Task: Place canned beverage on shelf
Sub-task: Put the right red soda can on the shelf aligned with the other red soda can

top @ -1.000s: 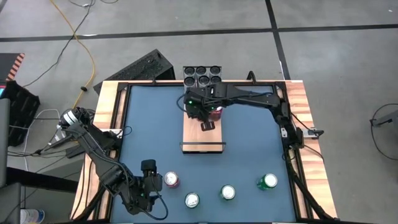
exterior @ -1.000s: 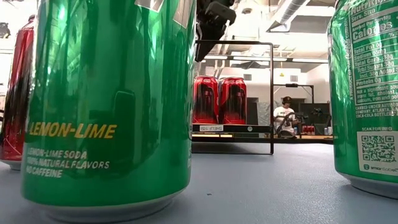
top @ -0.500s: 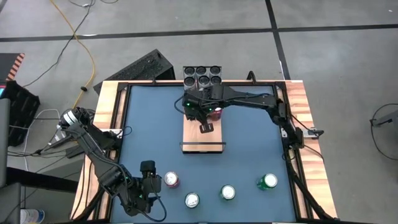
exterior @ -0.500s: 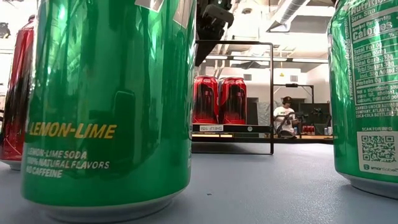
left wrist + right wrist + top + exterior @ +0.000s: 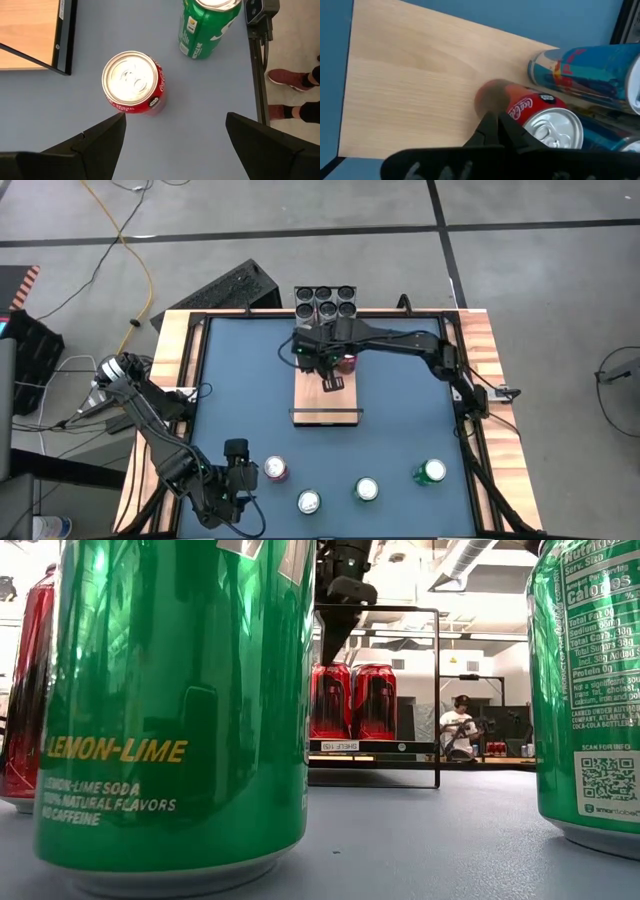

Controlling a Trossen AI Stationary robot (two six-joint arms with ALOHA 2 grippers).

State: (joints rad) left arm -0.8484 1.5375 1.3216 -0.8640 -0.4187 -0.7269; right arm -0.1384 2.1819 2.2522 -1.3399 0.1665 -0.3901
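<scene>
Hanging over the far end of the shelf [image 5: 325,392], the right gripper [image 5: 334,383] points down beside two red cans [image 5: 352,700] that stand side by side on the wood. Its fingers [image 5: 492,131] look pinched together with nothing between them, so the cans are probably set down already and the arm is free. The cans sit at the far end, close to the blue cans, which leaves bare wood nearer the front for more cans. On the far end of the shelf stands a pack of blue cans [image 5: 580,67]. The left gripper [image 5: 238,472] waits well above the near edge, aimed at another red can [image 5: 132,82] that stands upright on the blue top, just beside the shelf's near corner in the wrist view. Its fingers [image 5: 100,140] are spread wide on both sides with nothing inside, maybe ready to close on that can next. A green can [image 5: 207,22] stands a little farther off, and more cans [image 5: 366,490] wait in a row along the near side. In the low view, far behind the bench, a person [image 5: 458,725] sits in the room.
</scene>
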